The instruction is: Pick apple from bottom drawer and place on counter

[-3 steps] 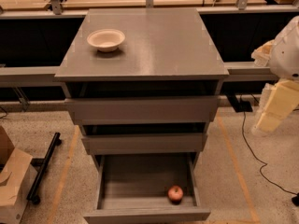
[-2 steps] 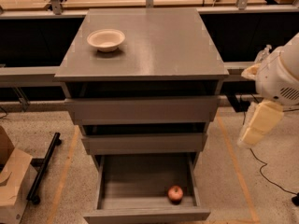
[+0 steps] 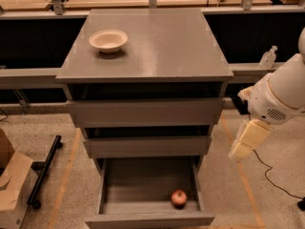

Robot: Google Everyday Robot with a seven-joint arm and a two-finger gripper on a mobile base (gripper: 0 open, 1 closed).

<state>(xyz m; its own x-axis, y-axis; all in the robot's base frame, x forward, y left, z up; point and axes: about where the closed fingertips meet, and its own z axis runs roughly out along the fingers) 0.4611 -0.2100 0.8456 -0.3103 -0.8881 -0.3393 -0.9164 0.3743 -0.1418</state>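
one white bowl (image 3: 108, 40) on the left of the counter (image 3: 162, 46) surface, three drawers (image 3: 147, 147) under it, one apple (image 3: 178, 198) sitting front-right inside the open bottom drawer (image 3: 147, 219), and one gripper (image 3: 240, 150) hanging off to their right, wide open

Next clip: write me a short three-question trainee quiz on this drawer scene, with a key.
1. True or false: the apple lies near the front right corner of the open bottom drawer.
2. Multiple choice: on the counter, the white bowl sits A) back left, B) front right, C) dead centre.
3. Fill in: as viewed, the gripper hangs in the air to the ___ of the middle drawer.

Key: 1 true; 2 A; 3 right.
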